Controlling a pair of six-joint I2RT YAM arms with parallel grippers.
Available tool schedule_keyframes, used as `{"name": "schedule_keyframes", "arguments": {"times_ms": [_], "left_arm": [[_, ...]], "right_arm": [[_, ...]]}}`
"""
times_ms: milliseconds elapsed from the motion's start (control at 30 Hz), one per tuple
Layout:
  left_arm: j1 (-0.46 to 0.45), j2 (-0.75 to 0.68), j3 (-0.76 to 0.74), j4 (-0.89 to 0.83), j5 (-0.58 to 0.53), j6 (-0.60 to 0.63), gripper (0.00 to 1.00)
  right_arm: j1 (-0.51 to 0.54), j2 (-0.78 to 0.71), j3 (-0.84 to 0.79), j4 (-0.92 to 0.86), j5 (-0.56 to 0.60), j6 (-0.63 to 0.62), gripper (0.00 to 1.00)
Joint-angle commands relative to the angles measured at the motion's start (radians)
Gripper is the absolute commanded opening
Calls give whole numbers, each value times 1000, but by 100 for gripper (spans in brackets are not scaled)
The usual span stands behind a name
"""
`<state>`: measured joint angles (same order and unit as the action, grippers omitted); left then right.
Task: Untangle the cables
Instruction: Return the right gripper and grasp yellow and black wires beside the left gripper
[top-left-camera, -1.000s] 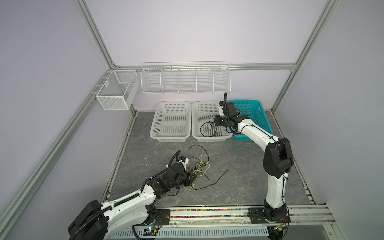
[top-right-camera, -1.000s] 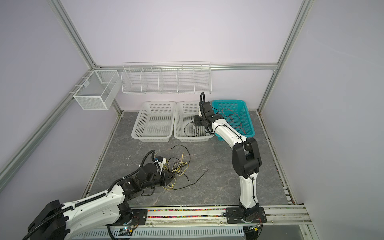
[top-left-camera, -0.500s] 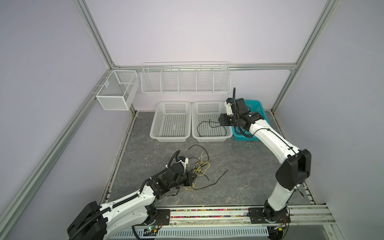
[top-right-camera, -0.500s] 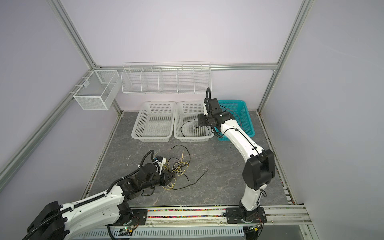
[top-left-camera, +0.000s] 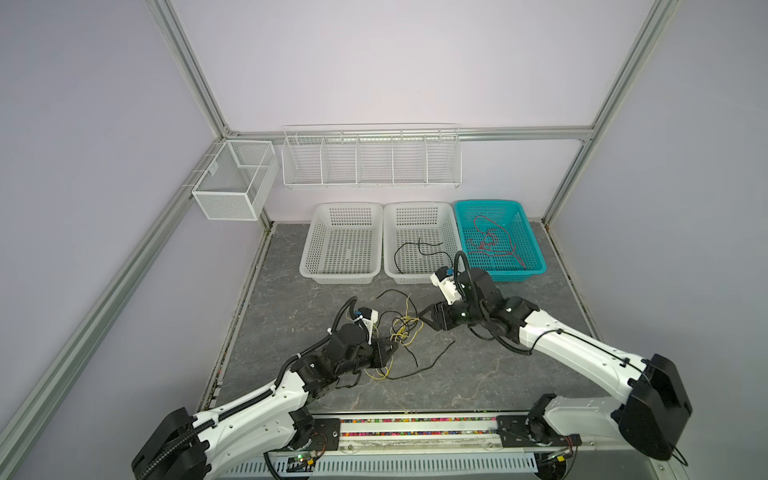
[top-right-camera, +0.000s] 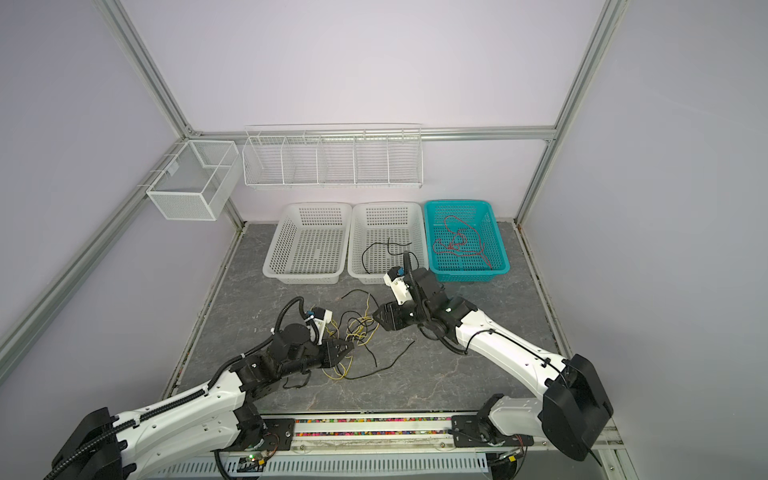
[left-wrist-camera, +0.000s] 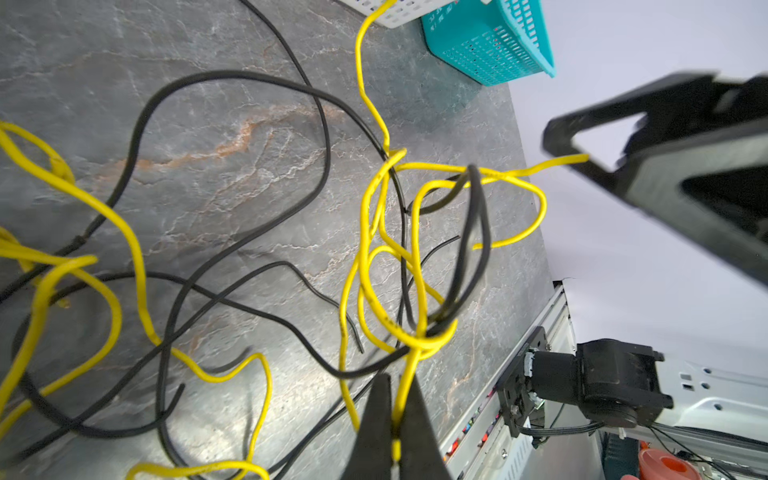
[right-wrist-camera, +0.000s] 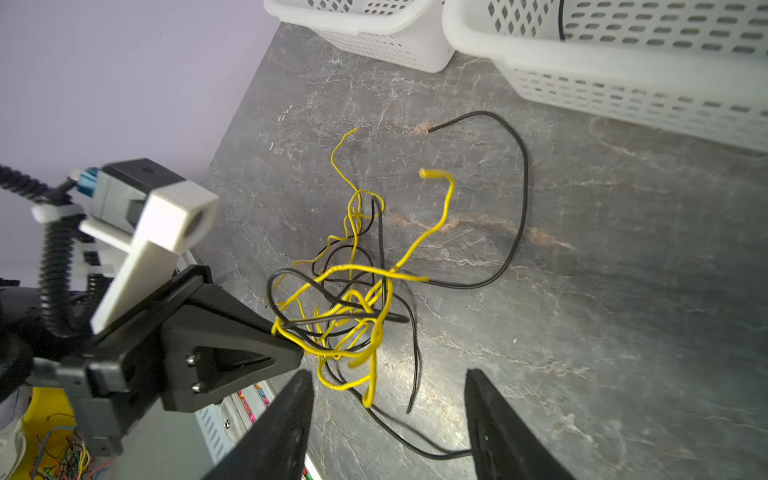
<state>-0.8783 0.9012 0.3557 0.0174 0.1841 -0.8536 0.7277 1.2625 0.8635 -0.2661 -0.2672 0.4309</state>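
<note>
Pale lilac walls (top-left-camera: 415, 62) w/ alu frame posts (top-left-camera: 190, 66), even flat light. Floor (top-left-camera: 478, 386) = grey marble-look slab, lower centre. White wire rack (top-left-camera: 371, 166) on back wall mid-frame, mesh box (top-left-camera: 224, 203) left of it.

Three plastic baskets are present: two white baskets (top-left-camera: 340, 279) and one teal basket (top-left-camera: 509, 275), plus one wire rack (top-left-camera: 371, 156) of five bays and one mesh bin (top-left-camera: 232, 187). One black cable (top-left-camera: 419, 246) lies separate. The red cables (top-left-camera: 487, 243) and the yellow-and-black tangle (top-left-camera: 403, 328) are too knotted to count.
</note>
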Motion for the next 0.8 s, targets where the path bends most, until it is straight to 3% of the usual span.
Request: {"name": "schedule_keyframes", "arguments": {"times_ms": [0, 267, 433, 500, 600, 767], "left_arm": [[-3, -22, 10, 62, 2, -28, 0], [-2, -36, -4, 72, 2, -44, 0], [-2, -80, -7, 63, -14, -83, 0], [-2, -111, -8, 63, -25, -121, 0], [-2, -183, -2, 75, -38, -171, 0], [-3, -219, 60, 76, -35, -210, 0]], "right_arm": [[50, -73, -88, 183, -4, 83, 60], [154, -84, -119, 233, 68, 79, 58], [181, -92, -107, 90, 292, 66, 56], [180, -120, -135, 75, 322, 54, 56], [181, -195, -209, 118, 311, 48, 57], [203, -331, -344, 329, 171, 36, 59]]}}
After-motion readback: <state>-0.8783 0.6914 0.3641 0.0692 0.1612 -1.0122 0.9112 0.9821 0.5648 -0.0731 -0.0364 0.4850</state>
